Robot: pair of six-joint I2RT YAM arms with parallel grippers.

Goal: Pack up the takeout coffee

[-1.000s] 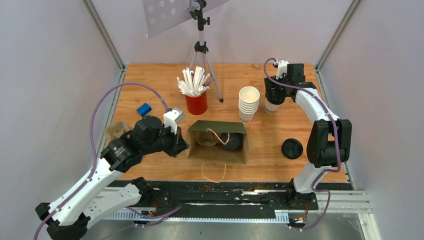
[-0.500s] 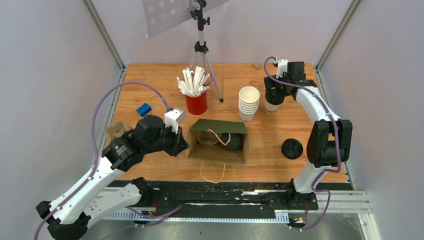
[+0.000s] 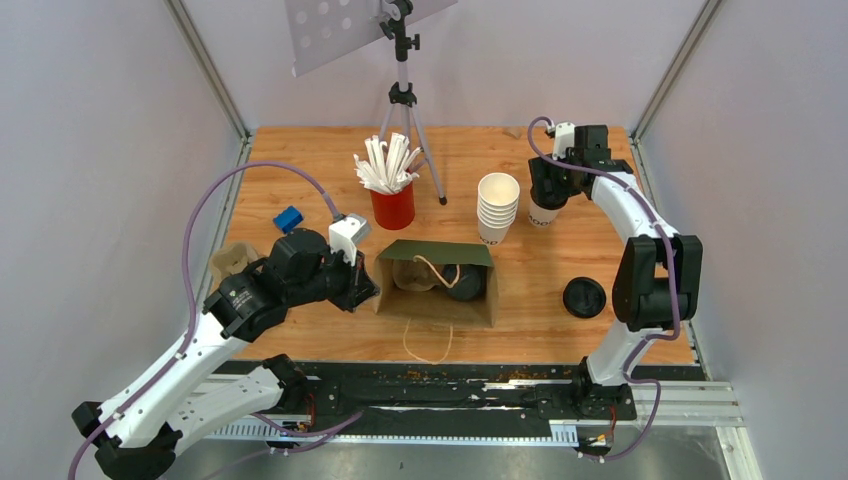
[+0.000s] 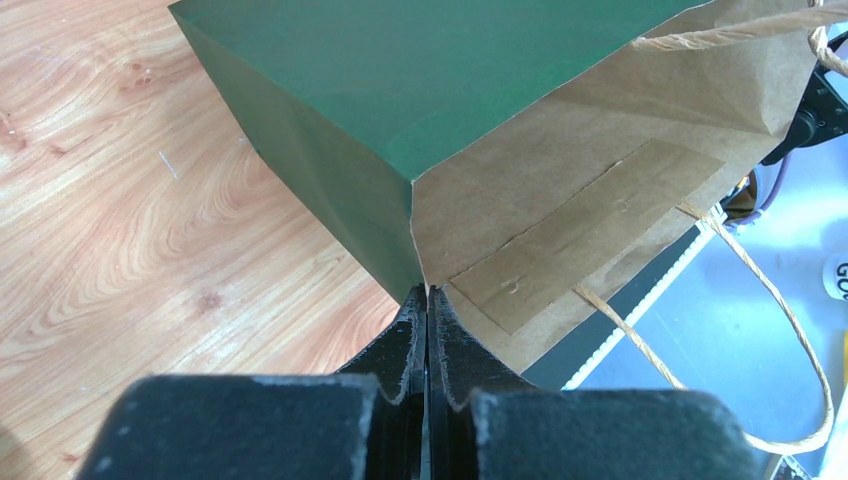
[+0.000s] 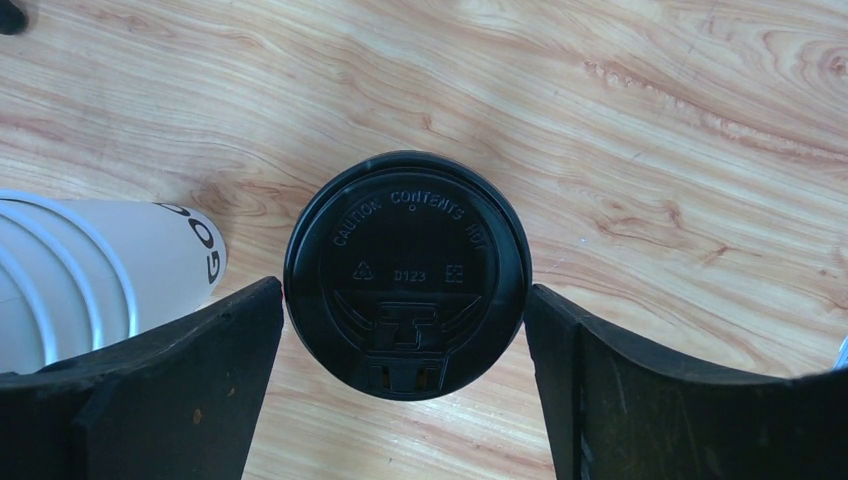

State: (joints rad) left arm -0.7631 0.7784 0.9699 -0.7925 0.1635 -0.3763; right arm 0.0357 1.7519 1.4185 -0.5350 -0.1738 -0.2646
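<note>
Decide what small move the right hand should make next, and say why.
Probably close the right hand on the lidded cup. Its open fingers flank the black lid, so the cup sits between them, and the left hand pinches the green bag by its edge, seemingly holding it ready.

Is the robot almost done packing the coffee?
About halfway. Done: the round black plastic lid sits on the small white paper cup. In hand: the left fingers are shut on a corner of the green paper bag, and the right fingers stand open on either side of the lidded cup. Left: gripping the cup and putting it in the bag.
</note>
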